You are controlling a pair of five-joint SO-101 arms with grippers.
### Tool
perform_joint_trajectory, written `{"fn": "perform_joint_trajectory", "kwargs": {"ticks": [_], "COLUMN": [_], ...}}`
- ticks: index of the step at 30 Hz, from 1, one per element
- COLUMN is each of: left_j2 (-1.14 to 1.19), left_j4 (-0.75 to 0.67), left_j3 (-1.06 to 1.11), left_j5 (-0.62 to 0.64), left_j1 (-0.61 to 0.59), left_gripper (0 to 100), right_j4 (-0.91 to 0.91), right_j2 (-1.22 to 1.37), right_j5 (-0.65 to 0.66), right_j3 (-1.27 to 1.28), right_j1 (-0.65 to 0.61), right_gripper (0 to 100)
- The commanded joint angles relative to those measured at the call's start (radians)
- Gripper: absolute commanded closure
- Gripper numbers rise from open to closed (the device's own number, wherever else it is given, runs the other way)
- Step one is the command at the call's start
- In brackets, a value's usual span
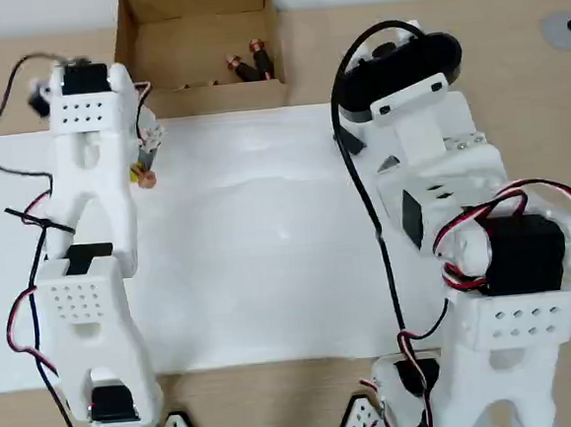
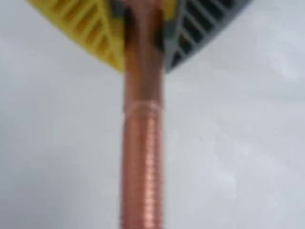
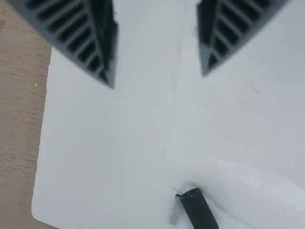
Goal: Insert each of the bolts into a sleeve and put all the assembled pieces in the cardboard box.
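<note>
Box (image 1: 130, 58) stands behind the mat (image 1: 267, 235), with at least three pieces (image 1: 249, 66) inside. Before the box's left corner the left gripper (image 2: 143, 52) holds a bolt (image 2: 143, 157) over the mat. Before its right corner lies a sleeve (image 3: 198, 210).

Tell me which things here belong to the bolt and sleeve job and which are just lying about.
Job: copper-coloured threaded metal bolt, clamped in the left tool; short black cylindrical sleeve; brown cardboard box; dark-and-copper assembled pieces inside it.
Lying about: white mat; grey round disc on the wooden table.
</note>
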Motion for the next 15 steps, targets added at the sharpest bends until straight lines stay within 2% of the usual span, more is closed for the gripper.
{"fn": "perform_joint_trajectory", "kwargs": {"ticks": [1,7,15], "left_j2": [-0.071,-0.183,-0.443], "left_j4": [0.020,0.018,0.017], "left_j3": [-0.048,0.094,0.348], "left_j5": [-0.255,-0.848,-1.335], "left_j1": [-0.008,0.058,0.063], "left_gripper": [100,100,99], "right_j4": [-0.021,-0.020,-0.021], "right_j2": [-0.019,-0.019,-0.019], "right_j5": [0.000,0.000,0.000], "right_j3": [-0.002,-0.002,-0.001], "right_j1": [0.018,0.018,0.018], "right_gripper": [85.0,85.0,85.0]}}
